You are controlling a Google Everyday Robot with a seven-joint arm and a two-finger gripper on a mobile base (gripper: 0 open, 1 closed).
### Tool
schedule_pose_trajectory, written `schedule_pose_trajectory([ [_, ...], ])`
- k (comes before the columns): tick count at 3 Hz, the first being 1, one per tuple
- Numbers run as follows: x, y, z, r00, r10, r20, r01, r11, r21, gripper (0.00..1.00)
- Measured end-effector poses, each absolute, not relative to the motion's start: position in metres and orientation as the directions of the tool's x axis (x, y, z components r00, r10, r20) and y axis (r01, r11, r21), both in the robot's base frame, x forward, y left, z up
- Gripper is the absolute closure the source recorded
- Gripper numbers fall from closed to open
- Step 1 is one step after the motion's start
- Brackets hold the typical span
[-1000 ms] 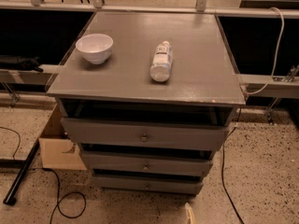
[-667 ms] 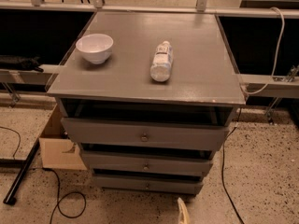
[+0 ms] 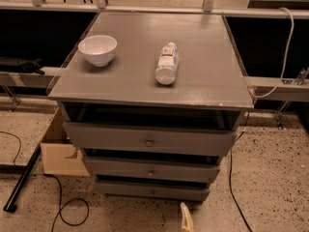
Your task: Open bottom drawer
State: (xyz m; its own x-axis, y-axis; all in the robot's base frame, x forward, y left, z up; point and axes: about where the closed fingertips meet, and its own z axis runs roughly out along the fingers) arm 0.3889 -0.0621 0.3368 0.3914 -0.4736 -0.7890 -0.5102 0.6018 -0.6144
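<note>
Your claw (image 3: 186, 218) shows at the near edge as a pale tip above the floor, and you cannot tell whether it is apart or together. The bottom drawer (image 3: 125, 189) is the lowest front in the bench (image 3: 207, 57). Its knob (image 3: 152, 193) lies just beyond the claw and a little left, not touching. A bowl (image 3: 97, 49) and a bottle (image 3: 167, 63) rest on top.

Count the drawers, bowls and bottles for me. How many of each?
Drawers: 3 (top drawer, middle drawer, bottom drawer)
Bowls: 1 (white bowl)
Bottles: 1 (bottle, lying on its side)
Total: 5
The gripper is low at the picture's bottom edge, in front of the bottom drawer, not touching it.
</note>
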Motion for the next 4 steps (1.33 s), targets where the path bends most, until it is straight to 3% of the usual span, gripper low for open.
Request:
schedule_pose_trajectory([
  [2, 0.394, -0.060, 0.332, 0.364, -0.500, -0.786, -0.530, 0.583, -0.616, 0.00],
  [4, 0.420, -0.118, 0.329, 0.214, -0.672, -0.709, -0.481, 0.559, -0.675, 0.00],
])
